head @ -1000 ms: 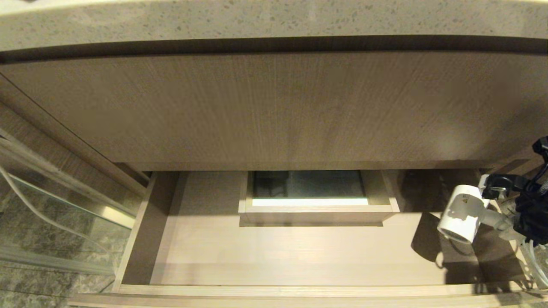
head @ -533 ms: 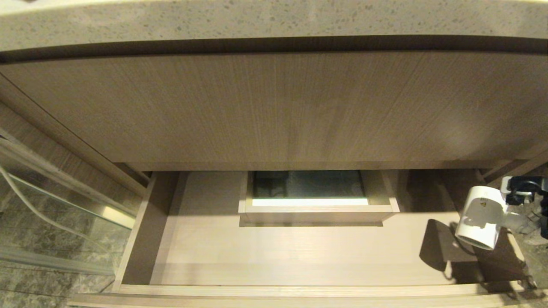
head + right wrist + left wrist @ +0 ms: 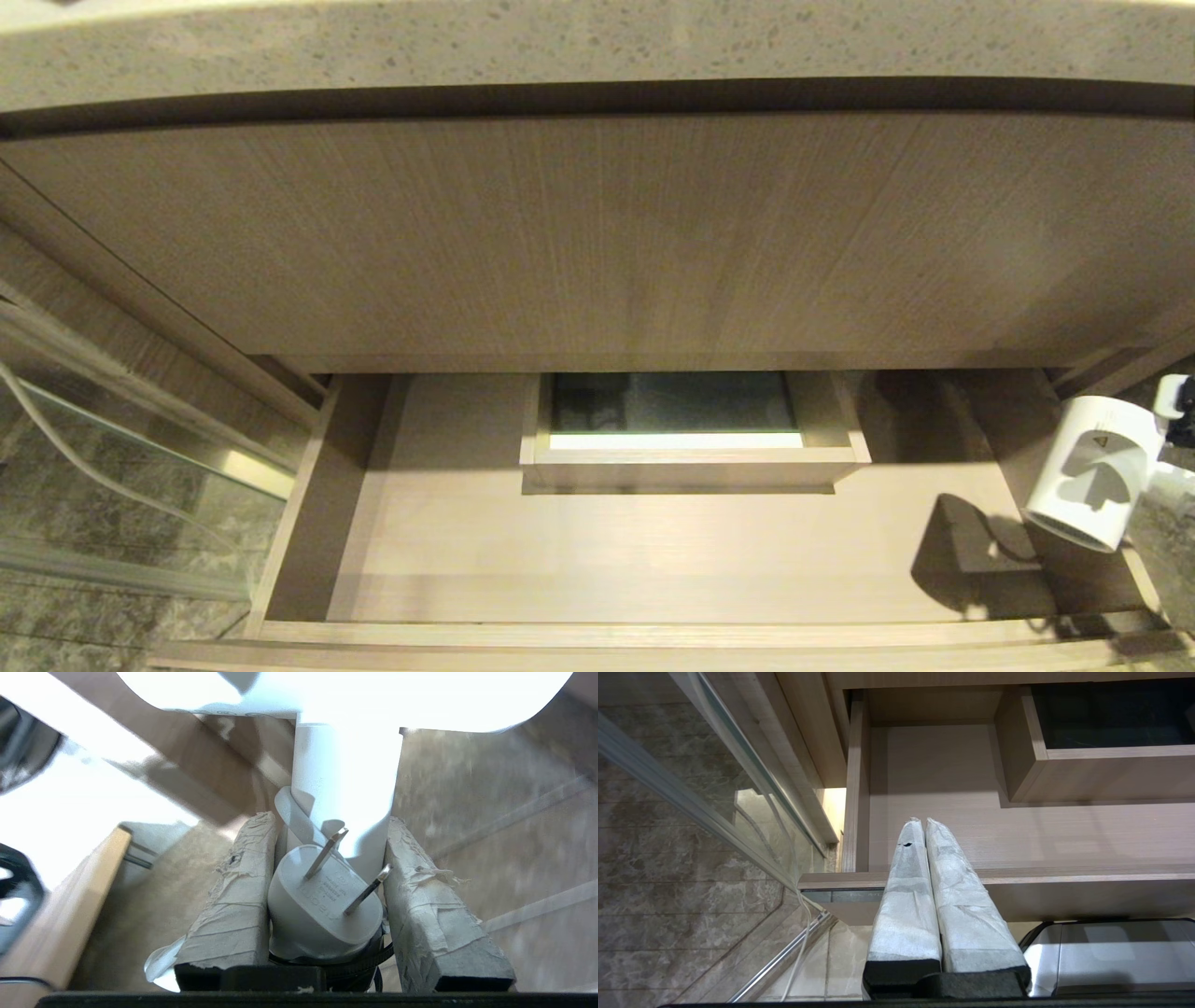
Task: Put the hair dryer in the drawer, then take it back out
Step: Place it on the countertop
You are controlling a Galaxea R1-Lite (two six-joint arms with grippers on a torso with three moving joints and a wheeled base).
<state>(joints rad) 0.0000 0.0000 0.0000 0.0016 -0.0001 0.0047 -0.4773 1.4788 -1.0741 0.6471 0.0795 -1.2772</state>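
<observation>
Clamped on the white handle, the right gripper holds the small white plastic hair dryer over the wide light-wood drawer's right edge, plug between its jaws. Taking-out seems underway; next, lift clear. Left gripper rests closed, empty.

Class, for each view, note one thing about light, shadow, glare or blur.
Head view: the hair dryer casts a dark shadow on the drawer floor. Right wrist view: the dryer's barrel is blown out to white and the background is smeared, while the plug stays sharp. Left wrist view: evenly lit and sharp.
</observation>
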